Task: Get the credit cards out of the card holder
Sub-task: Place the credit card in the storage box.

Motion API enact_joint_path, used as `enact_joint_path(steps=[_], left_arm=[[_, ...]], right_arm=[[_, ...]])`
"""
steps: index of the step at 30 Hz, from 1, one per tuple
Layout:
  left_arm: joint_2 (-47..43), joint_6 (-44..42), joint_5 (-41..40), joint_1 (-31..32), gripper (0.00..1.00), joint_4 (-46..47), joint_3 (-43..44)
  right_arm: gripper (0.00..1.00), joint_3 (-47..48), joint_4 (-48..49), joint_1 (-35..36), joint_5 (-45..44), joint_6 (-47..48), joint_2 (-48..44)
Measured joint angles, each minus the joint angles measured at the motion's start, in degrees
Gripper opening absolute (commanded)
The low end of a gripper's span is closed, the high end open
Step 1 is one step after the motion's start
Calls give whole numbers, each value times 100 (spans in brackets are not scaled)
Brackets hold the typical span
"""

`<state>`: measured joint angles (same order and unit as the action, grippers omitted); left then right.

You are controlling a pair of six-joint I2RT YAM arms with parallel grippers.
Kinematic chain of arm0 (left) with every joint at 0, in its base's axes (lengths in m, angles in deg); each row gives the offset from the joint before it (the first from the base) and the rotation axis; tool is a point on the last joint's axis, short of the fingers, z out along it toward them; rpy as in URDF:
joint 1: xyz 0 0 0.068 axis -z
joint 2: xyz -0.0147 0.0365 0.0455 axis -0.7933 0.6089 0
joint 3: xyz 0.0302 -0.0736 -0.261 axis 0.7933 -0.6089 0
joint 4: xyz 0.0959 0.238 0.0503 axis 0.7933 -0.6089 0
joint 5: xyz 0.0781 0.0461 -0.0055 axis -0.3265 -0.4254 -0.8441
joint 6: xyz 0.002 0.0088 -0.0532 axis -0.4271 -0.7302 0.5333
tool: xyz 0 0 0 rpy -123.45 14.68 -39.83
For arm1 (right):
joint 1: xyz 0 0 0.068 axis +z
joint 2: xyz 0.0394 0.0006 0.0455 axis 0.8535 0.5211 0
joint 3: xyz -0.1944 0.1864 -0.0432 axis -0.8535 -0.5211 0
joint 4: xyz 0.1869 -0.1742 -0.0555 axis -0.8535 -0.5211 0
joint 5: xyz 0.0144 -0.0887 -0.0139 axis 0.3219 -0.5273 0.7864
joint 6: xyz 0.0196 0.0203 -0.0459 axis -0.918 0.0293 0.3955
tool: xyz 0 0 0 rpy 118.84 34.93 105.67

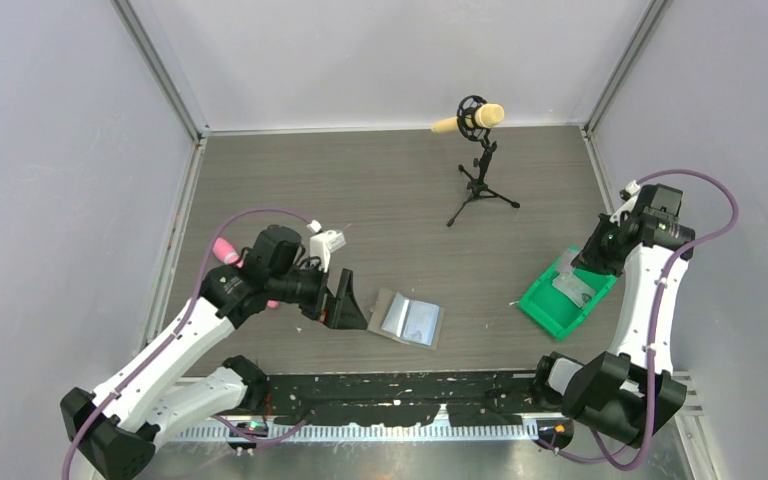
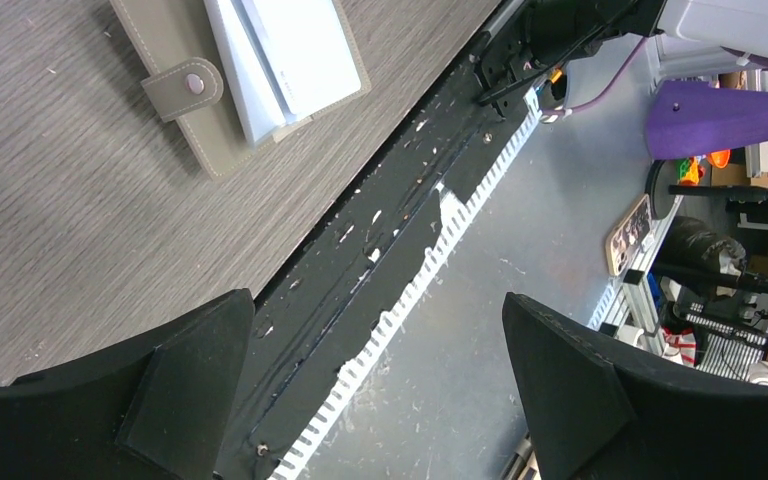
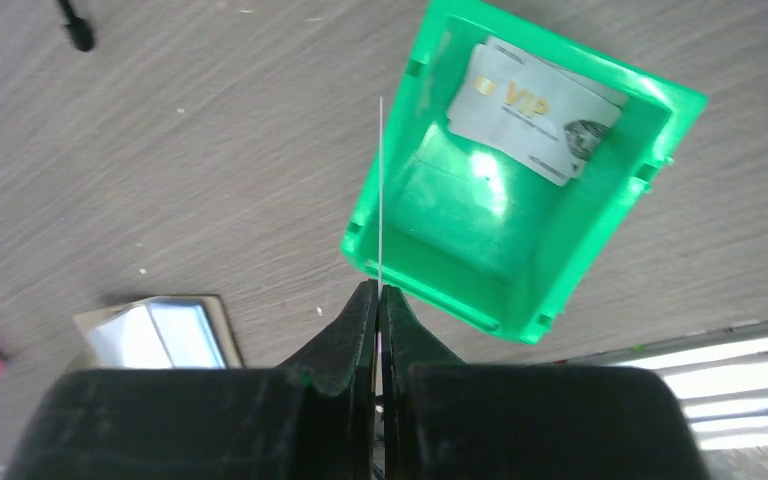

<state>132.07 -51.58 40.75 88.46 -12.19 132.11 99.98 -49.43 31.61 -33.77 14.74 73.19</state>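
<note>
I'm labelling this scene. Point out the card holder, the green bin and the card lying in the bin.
card holder (image 1: 408, 319), top view, on its open light blue inside.
green bin (image 3: 460, 285), right wrist view, on its near wall.
card in the bin (image 3: 530, 108), right wrist view, on its printed face.

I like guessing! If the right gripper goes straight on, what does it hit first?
Probably the green bin: the right gripper, shut on an edge-on credit card, points at its near rim. Depth is unclear.
</note>
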Motion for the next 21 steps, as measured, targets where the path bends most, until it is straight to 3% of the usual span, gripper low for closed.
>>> enact_joint_path(steps=[8, 21], left_arm=[[111, -37, 0, 173, 100, -133, 0], [413, -153, -11, 192, 100, -295, 2]], right_arm=[[5, 0, -313, -129, -662, 85, 144], [5, 9, -229, -138, -592, 140, 1086]])
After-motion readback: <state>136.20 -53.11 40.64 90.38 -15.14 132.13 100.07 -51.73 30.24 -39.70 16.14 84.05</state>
